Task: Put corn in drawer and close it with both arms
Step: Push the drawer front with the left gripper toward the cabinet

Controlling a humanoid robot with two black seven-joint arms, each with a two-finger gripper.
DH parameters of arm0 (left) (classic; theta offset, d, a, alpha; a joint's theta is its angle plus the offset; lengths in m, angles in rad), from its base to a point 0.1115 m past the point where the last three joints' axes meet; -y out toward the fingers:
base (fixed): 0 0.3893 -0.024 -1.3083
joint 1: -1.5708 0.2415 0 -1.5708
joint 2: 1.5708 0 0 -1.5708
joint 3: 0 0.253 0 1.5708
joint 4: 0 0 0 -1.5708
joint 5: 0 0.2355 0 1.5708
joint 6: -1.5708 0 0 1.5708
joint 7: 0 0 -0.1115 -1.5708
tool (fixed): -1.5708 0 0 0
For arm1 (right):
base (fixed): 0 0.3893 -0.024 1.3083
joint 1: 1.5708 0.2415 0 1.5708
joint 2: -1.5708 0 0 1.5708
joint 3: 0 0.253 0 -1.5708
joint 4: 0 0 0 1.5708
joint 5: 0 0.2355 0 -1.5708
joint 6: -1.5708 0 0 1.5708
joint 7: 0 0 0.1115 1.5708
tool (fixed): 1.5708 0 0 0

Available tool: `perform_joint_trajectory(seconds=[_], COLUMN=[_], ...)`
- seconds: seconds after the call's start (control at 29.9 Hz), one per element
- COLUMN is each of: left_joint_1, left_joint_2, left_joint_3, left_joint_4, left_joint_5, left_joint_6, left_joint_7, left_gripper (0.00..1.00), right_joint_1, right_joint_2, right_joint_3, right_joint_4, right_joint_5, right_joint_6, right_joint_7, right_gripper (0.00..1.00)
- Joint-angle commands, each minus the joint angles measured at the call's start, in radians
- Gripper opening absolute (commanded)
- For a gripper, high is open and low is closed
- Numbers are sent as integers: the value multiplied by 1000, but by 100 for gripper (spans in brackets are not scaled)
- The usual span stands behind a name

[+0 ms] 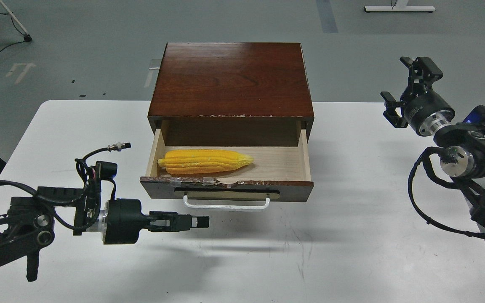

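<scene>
While the drawer (305, 158) is standing open from the reddish-brown wooden cabinet (230, 80), the ridged yellow corn (205, 161) is lying lengthwise on its pale-wood floor, left of centre. The left gripper (202, 221) is hovering near the white bar handle (226, 205), fingers together, holding nothing. The right gripper (406, 90) is hanging far right, fingers spread, empty.

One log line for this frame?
yellow corn cob: in open wooden drawer | left gripper: empty, near white bar handle | right gripper: open, raised
</scene>
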Motion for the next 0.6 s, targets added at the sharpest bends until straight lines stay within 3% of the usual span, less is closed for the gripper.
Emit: perform_joint_trajectory(seconds=[0.0, 0.57], left_joint_1=[-2, -23], left_joint_2=[-1, -41], left_joint_3=[-9, -17], left_joint_4=[3, 77], left_joint_5=[-3, -6], left_joint_6=[1, -6], left_joint_7=[0, 0], left_gripper=[0, 3], right_joint_1=[-2, -7], right_joint_2=[0, 3], right_joint_3=[-6, -9], right_joint_4=[0, -14], right_joint_5=[0, 0], right_joint_6=[2, 5], right_joint_7=[0, 0], right_gripper=[97, 97])
